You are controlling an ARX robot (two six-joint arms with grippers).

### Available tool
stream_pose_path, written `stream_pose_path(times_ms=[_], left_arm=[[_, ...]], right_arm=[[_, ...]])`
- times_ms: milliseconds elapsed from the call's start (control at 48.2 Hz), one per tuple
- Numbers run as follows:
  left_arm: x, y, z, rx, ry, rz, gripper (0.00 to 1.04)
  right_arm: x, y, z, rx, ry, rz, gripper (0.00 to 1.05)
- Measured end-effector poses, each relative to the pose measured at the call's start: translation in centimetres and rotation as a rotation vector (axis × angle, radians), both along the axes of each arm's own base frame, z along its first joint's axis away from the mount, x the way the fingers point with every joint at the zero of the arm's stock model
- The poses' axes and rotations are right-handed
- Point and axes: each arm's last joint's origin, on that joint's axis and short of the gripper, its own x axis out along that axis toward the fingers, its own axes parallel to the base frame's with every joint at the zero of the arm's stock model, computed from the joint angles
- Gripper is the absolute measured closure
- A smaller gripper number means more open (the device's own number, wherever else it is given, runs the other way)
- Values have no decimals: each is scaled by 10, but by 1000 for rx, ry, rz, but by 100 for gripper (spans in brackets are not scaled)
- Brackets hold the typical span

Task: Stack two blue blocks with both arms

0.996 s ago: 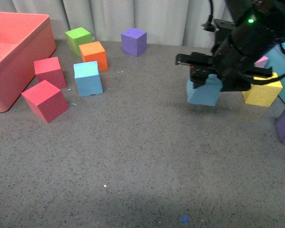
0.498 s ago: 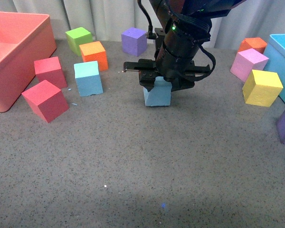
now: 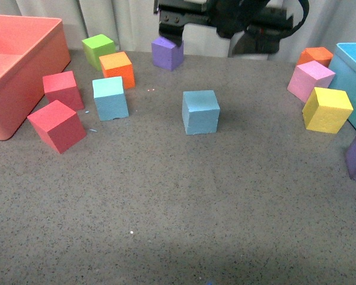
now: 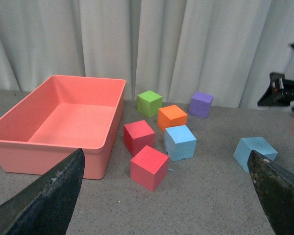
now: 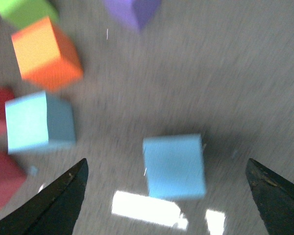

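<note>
Two light blue blocks rest apart on the grey table: one in the middle, one further left. My right gripper is open and empty, raised above and behind the middle block. The right wrist view is blurred and shows that block below the open right gripper, with the other blue block off to the side. My left gripper is open and empty, raised and well back from both blue blocks. It is out of the front view.
A coral bin stands at the left. Two red cubes, a green, an orange and a purple cube surround the left blue block. Pink and yellow cubes and a turquoise bin stand at the right.
My right gripper carried a blue block leftward from the right side, set it on the table's middle, let go and rose toward the back.
</note>
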Motion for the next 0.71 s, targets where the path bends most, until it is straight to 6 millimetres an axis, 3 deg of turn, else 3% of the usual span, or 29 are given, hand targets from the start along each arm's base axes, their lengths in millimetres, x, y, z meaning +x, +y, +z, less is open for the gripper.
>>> stream_pose_path(times_ms=[41, 104, 187, 249, 394, 539, 705], left_arm=[[0, 0, 0, 0, 0, 0, 7], [0, 0, 0, 0, 0, -2, 7], [0, 0, 0, 0, 0, 1, 7], [0, 0, 0, 0, 0, 0, 7], [0, 0, 0, 0, 0, 0, 7], [0, 0, 0, 0, 0, 0, 7], [0, 0, 0, 0, 0, 0, 7]], right_arm=[[-4, -7, 2, -62, -236, -64, 20], [-15, -21, -5, -120, -409, -103, 29], [-51, -60, -22, -110, -653, -135, 47], [-73, -82, -19, -100, -740, -153, 58], [-111, -117, -3, -94, -830, -181, 79], [-148, -140, -9, -107, -805, -161, 104], [-189, -162, -10, -110, -801, -154, 104]])
